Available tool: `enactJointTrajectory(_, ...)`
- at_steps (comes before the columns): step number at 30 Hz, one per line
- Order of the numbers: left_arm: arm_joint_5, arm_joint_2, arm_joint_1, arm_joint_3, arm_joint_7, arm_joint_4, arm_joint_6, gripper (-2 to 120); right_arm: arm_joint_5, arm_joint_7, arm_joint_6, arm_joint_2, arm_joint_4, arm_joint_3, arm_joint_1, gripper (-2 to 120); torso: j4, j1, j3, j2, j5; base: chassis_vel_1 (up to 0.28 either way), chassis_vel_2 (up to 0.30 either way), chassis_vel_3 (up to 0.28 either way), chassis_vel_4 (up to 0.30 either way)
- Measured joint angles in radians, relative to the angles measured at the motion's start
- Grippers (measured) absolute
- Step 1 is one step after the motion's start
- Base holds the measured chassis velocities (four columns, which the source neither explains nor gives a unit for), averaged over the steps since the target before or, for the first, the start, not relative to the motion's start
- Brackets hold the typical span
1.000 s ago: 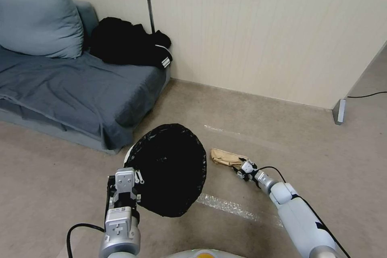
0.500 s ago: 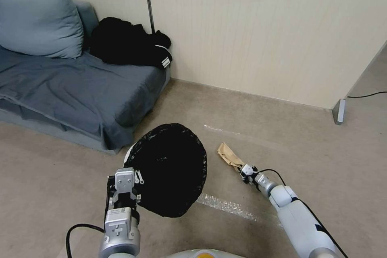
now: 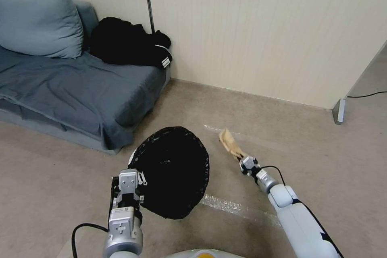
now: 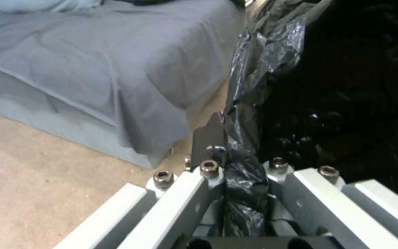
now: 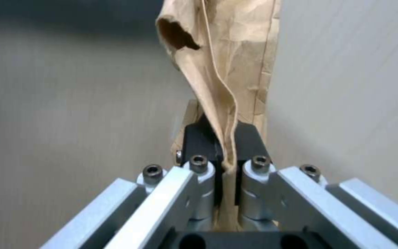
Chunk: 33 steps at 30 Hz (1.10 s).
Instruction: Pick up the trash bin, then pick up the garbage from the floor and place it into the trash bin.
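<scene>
Left arm sits at the lower left of the head view, wrist pointing straight up the frame, left gripper [image 3: 130,180] clamped tight – fingers [image 4: 208,138] pinched together. Right arm reaches in from the lower right corner, stretched diagonally toward centre – right gripper [image 3: 244,162] squeezed closed too, fingers [image 5: 199,138] nearly touching.

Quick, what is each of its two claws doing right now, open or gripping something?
Left gripper: shut on the rim of the trash bin, pinching its black liner.
Right gripper: shut on the brown paper bag, held off the floor.
</scene>
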Motion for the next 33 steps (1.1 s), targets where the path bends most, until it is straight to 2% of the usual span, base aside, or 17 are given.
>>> enactJointTrajectory(1, 0.000, 0.000, 0.000, 0.000, 0.000, 0.000, 0.000, 1, 0.000, 0.000, 0.000, 0.000, 0.000, 0.000, 0.000, 0, 0.0000, 0.000, 0.000, 0.000, 0.0000, 0.000, 0.000, 0.000, 0.000)
enactJointTrajectory(3, -0.011, 0.002, -0.009, 0.001, 0.003, 0.009, 0.003, 1, 0.067, 0.002, -0.022, -0.007, 0.194, 0.000, -0.064, 0, 0.0002, 0.000, 0.000, 0.000, -0.0001, 0.000, 0.000, 0.000, 0.000)
enactJointTrajectory(4, -0.011, 0.002, -0.009, 0.001, 0.003, 0.009, 0.003, 1, 0.067, 0.002, -0.022, -0.007, 0.194, 0.000, -0.064, 0, 0.0002, 0.000, 0.000, 0.000, -0.0001, 0.000, 0.000, 0.000, 0.000)
enactJointTrajectory(7, -0.026, 0.009, -0.020, 0.002, 0.004, 0.018, 0.006, 1, 0.151, 0.001, -0.054, -0.020, 0.454, -0.016, -0.153, 0, 0.0000, 0.000, 0.000, 0.000, -0.0003, 0.000, 0.000, 0.000, 0.000)
enactJointTrajectory(8, -0.026, 0.009, -0.020, 0.002, 0.004, 0.018, 0.006, 1, 0.151, 0.001, -0.054, -0.020, 0.454, -0.016, -0.153, 0, 0.0000, 0.000, 0.000, 0.000, -0.0003, 0.000, 0.000, 0.000, 0.000)
enactJointTrajectory(10, -0.035, 0.016, -0.027, 0.005, 0.005, 0.022, 0.008, 1, 0.213, -0.012, -0.072, -0.035, 0.654, -0.049, -0.236, 0, 0.0001, 0.000, 0.000, 0.000, 0.0000, 0.000, 0.000, 0.000, 0.000)
enactJointTrajectory(14, -0.044, 0.019, -0.029, 0.009, 0.005, 0.023, 0.012, 1, 0.243, -0.026, -0.076, -0.045, 0.760, -0.083, -0.289, 0, 0.0000, 0.000, 0.000, 0.000, -0.0001, 0.000, 0.000, 0.000, 0.000)
enactJointTrajectory(16, -0.063, 0.021, -0.030, 0.017, 0.005, 0.023, 0.019, 1, 0.256, -0.040, -0.076, -0.062, 0.849, -0.140, -0.350, 0, 0.0001, 0.000, 0.000, 0.000, 0.0000, 0.000, 0.000, 0.000, 0.000)
enactJointTrajectory(22, -0.094, 0.024, -0.033, 0.029, 0.006, 0.024, 0.032, 1, 0.224, -0.060, -0.049, -0.092, 0.892, -0.239, -0.452, 0, 0.0000, 0.000, 0.000, 0.000, 0.0001, 0.000, 0.000, 0.000, 0.000)
enactJointTrajectory(24, -0.100, 0.023, -0.040, 0.032, 0.005, 0.024, 0.035, 1, 0.170, -0.065, -0.018, -0.091, 0.854, -0.263, -0.483, 0, 0.0000, 0.000, 0.000, 0.000, 0.0001, 0.000, 0.000, 0.000, 0.000)
enactJointTrajectory(33, -0.099, 0.027, -0.041, 0.032, 0.005, 0.020, 0.036, 1, 0.118, -0.083, 0.037, -0.061, 0.708, -0.268, -0.483, 0, 0.0001, 0.000, 0.000, 0.000, 0.0002, 0.000, 0.000, 0.000, 0.000)
